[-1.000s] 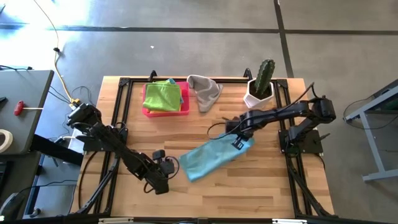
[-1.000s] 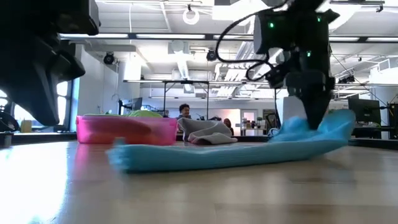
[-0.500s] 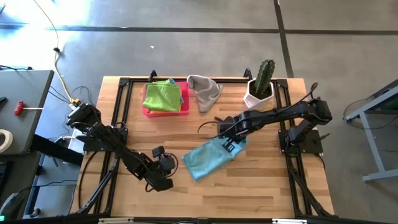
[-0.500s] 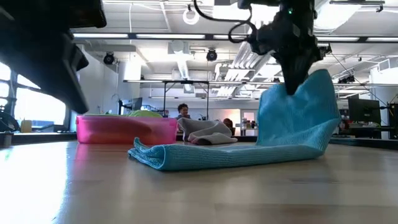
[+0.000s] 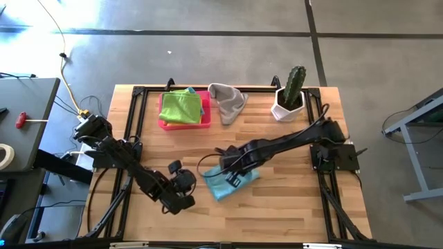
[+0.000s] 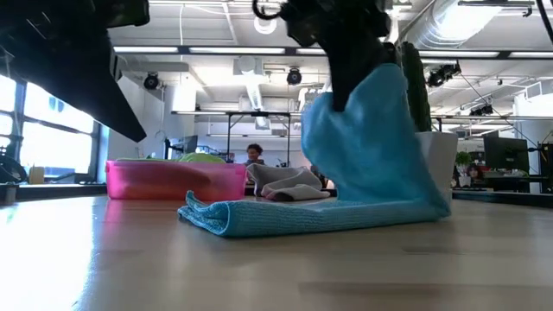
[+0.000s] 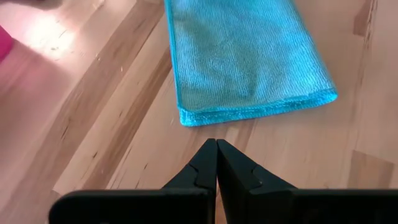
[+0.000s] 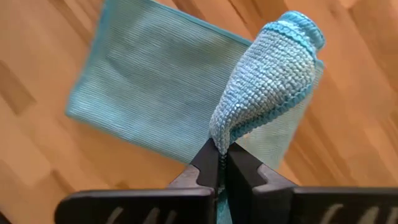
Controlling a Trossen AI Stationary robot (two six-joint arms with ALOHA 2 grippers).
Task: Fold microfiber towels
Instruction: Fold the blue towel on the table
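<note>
One gripper, the right gripper (image 5: 230, 168), pinches an edge of the light blue towel (image 5: 228, 183) and holds it lifted above the half lying mid-table, apparently to fold it over. The left gripper (image 5: 184, 178), closed and empty, waits just beside it.

A folded light blue towel (image 7: 245, 59) lies on the wooden table (image 7: 93, 124) just beyond the closed left tool (image 7: 216, 163).
</note>
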